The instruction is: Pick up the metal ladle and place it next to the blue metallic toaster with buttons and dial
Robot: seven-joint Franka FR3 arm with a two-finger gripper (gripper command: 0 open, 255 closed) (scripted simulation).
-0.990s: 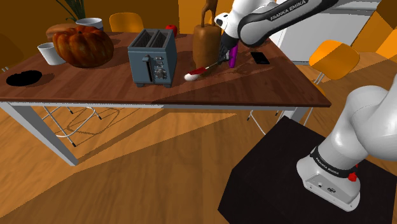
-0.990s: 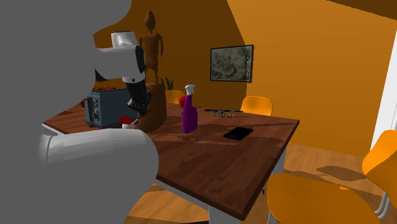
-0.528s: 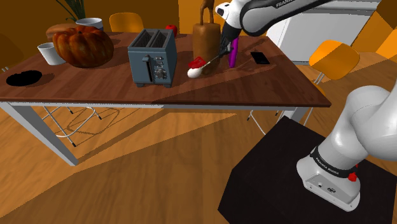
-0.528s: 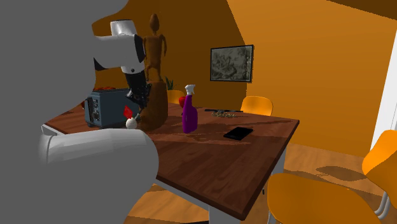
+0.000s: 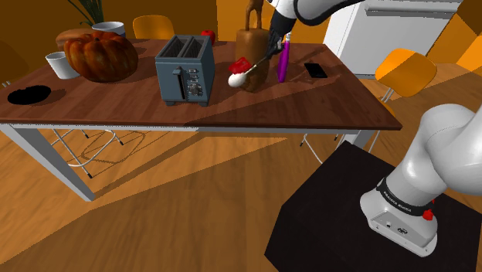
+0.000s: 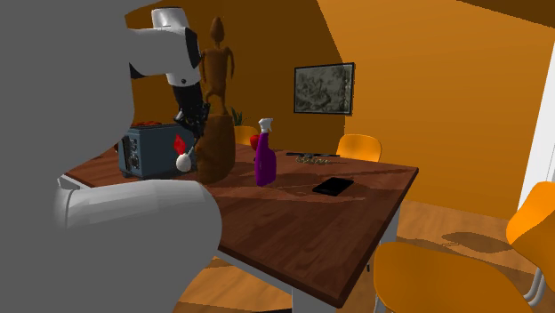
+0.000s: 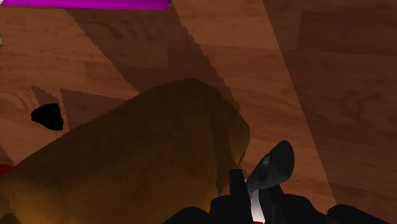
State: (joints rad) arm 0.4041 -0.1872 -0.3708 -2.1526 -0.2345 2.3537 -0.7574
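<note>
The ladle (image 5: 236,78) has a white bowl, a red part and a thin dark handle. It hangs tilted above the table, bowl low, in front of a brown wooden statue (image 5: 251,52). My gripper (image 5: 273,46) is shut on the upper end of its handle. The blue-grey toaster (image 5: 185,71) stands a short way toward the shoulder view's left of the bowl. In the second exterior view the ladle (image 6: 183,160) hangs between the toaster (image 6: 147,149) and the statue (image 6: 216,133), under the gripper (image 6: 191,116). In the wrist view the gripper (image 7: 254,194) clasps the grey handle (image 7: 272,167) beside the statue's base (image 7: 140,159).
A purple spray bottle (image 5: 283,62) and a black phone (image 5: 315,70) lie beyond the statue on the wooden table (image 5: 309,104). A pumpkin (image 5: 100,56), white cup (image 5: 60,65) and black disc (image 5: 29,96) occupy the far left. Orange chairs (image 5: 403,68) stand around.
The gripper has risen with the ladle, lifting its bowl off the table and carrying it slightly up and back in front of the statue.
</note>
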